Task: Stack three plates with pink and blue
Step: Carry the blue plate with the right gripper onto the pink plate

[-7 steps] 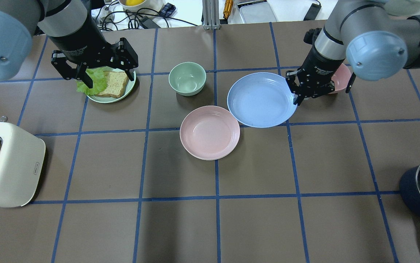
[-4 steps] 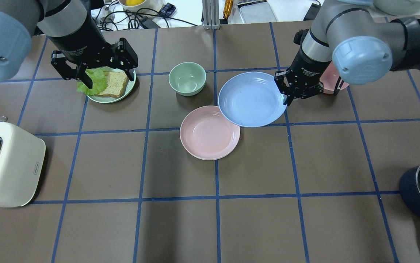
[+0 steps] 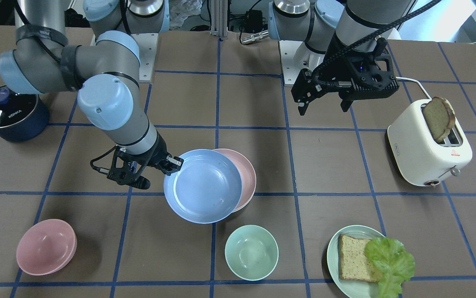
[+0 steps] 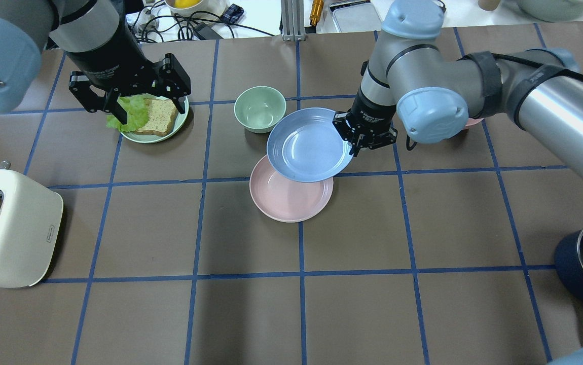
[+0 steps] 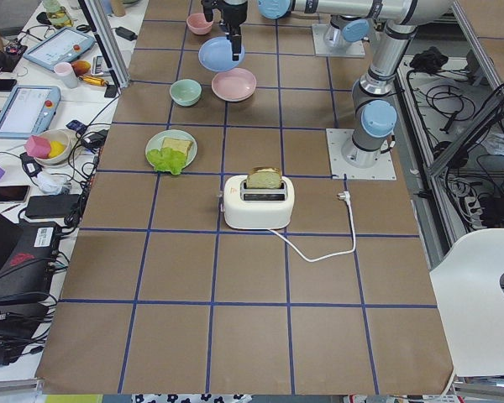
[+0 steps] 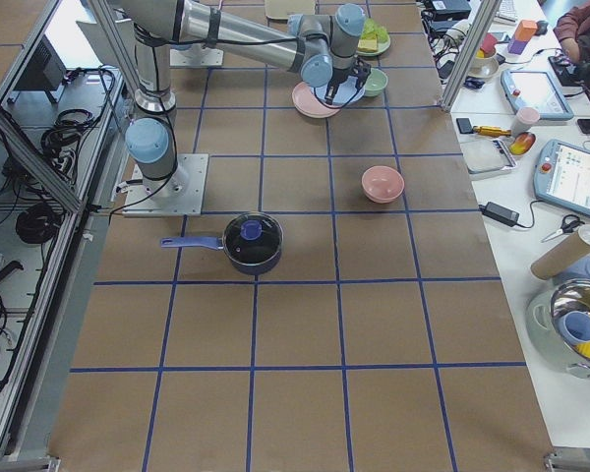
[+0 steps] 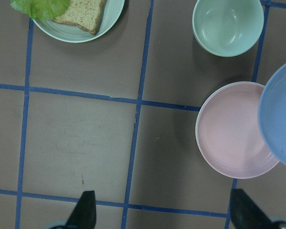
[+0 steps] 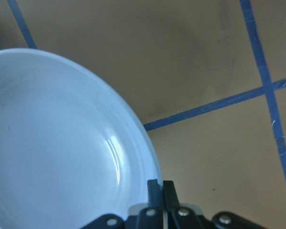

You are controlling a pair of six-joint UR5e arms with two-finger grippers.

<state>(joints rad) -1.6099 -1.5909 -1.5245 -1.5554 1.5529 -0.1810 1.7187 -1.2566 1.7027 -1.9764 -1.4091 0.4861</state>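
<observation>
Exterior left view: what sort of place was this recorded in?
Most likely a robotics lab staged with kitchen props, not a kitchen. The table is covered in brown sheeting gridded with blue tape, an arm stands on a white base plate mounted on it, and a teach pendant lies alongside.

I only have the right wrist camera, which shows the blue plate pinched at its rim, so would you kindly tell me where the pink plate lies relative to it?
Observer: In the overhead view the blue plate, held by the right gripper, covers only the far part of the pink plate. The side nearer the robot is uncovered.
Operator: Thank you. Is anything close to the blue plate's rim?
Observer: Yes, a green bowl stands just beyond its far-left rim.
Operator: And what is the left gripper doing?
Observer: The left gripper is open and empty, raised above the table.
</observation>
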